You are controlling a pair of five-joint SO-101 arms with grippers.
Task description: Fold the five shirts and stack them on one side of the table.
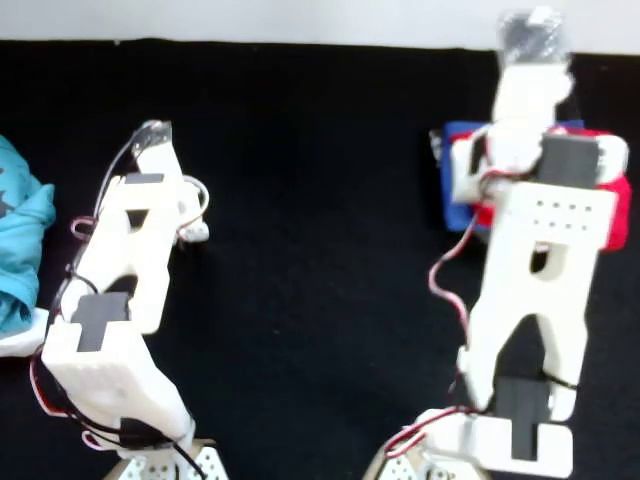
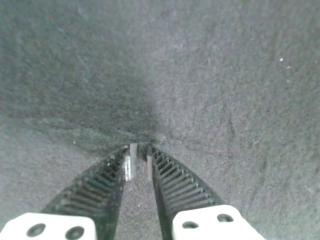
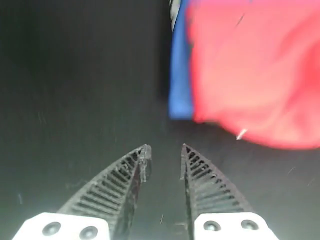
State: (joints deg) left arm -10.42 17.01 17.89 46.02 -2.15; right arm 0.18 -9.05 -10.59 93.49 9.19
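Red shirt [image 3: 250, 75] lies just beyond the parted right fingers [image 3: 141, 162].

We read this as a robotics lab bench, not a home. The table [image 1: 300, 180] is draped in black felt-like cloth, with a plain white wall [image 1: 250, 18] behind. Two white printed arms, left arm [image 1: 120, 280] and right arm [image 1: 540, 270], stand at the near edge with red and black wires [image 1: 433, 275] hanging loose. A teal shirt [image 1: 20, 240] lies at one side. A red shirt [image 1: 620, 215] sits on a blue shirt [image 1: 465, 131] at the other.
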